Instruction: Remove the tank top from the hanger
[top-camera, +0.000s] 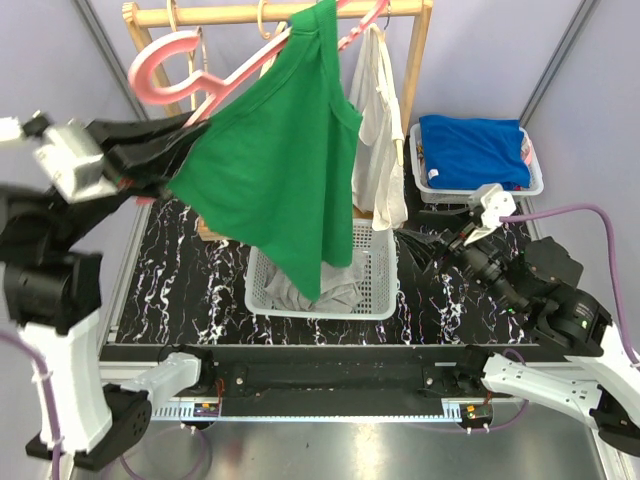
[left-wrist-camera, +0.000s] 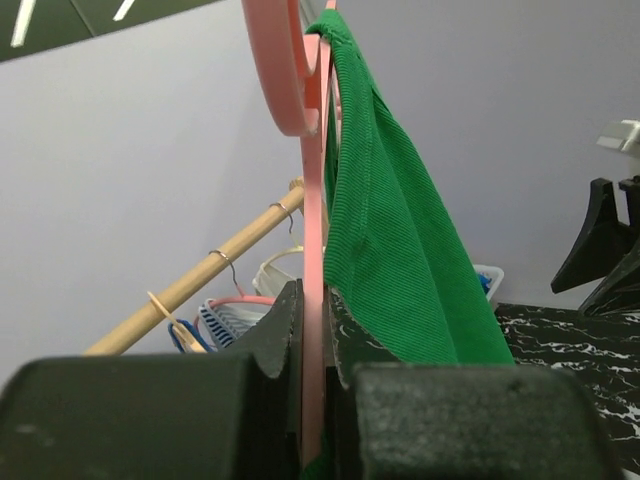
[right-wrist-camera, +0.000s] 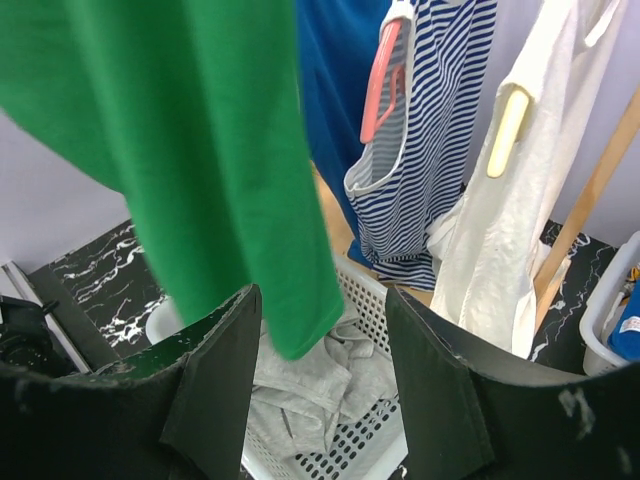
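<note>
From above, the green tank top (top-camera: 275, 170) hangs in mid-air over the white basket (top-camera: 375, 290). It is draped on a tilted pink hanger (top-camera: 165, 62), its cloth falling in a broad, smooth sheet. The left gripper (top-camera: 190, 128) grasps the hanger's lower end. The right gripper (top-camera: 420, 250) is held high to the right of the basket.

In the left wrist view, the jaws are clenched on the hanger's thin pink bar (left-wrist-camera: 313, 250), and the top's ribbed green fabric (left-wrist-camera: 400, 260) slopes away from it.

In the right wrist view, the jaws are spread and hold nothing. The top's hem (right-wrist-camera: 200, 130) dangles just beyond them, above grey clothing (right-wrist-camera: 300, 385).
</note>
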